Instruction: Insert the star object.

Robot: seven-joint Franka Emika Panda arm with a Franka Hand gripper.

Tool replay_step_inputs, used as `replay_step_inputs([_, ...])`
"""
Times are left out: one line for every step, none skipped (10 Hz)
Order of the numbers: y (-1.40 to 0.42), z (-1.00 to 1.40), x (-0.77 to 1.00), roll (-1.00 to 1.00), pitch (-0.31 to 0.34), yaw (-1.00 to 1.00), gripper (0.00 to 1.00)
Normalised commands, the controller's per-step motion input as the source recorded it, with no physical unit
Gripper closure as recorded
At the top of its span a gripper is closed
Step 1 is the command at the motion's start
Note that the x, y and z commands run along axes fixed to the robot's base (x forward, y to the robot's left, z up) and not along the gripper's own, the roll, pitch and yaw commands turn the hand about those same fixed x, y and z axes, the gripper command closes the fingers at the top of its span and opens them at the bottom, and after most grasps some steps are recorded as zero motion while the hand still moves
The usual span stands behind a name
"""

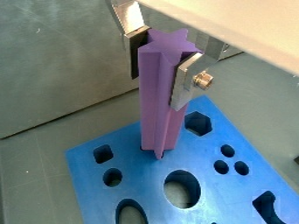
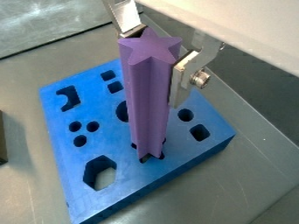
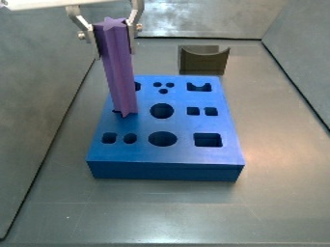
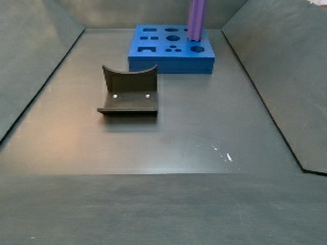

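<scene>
Closest to the wrist cameras, the gripper (image 1: 160,59) is clamping the top end of the star object (image 1: 159,96), with its silver fingers (image 1: 184,80) pressing flat against opposite sides of the purple peg, so the jaws are only as far apart as the peg is wide; same story in both wrist views (image 2: 152,54). The peg is standing upright, ridged sides running straight down, and its bottom tip is sitting in or right at a hole in the blue block (image 1: 233,201); I can't tell how deep it's actually going. In a wrist view the star object (image 2: 149,96) is meeting the blue block (image 2: 59,153) near one edge, with round, square and hexagon-ish cutouts around it. From a side view, the gripper (image 3: 110,24) is hanging above the block's left part, holding the star object (image 3: 118,69) over the blue block (image 3: 168,164), and a dark brown notched block (image 3: 202,58) is sitting behind, well apart. In a side view the dark brown notched block (image 4: 128,92) is lying mid-floor, while the blue block (image 4: 163,60) and the star object (image 4: 198,19) are standing far back.
</scene>
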Motion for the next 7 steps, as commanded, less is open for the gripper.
replay_step_inputs([-0.05, -0.41, 0.0, 0.0, 0.036, 0.04, 1.0])
replay_step_inputs([-0.01, -0.44, -0.12, 0.0, 0.041, 0.14, 1.0])
replay_step_inputs([0.0, -0.45, -0.1, -0.02, 0.041, 0.13, 1.0])
replay_step_inputs([0.0, -0.48, 0.0, -0.06, 0.07, 0.21, 1.0])
replay_step_inputs([0.06, -0.55, 0.08, -0.12, 0.093, 0.29, 1.0])
replay_step_inputs([0.11, -0.6, 0.13, -0.14, 0.113, 0.26, 1.0])
replay_step_inputs([0.17, -0.63, 0.01, -0.23, 0.089, 0.11, 1.0])
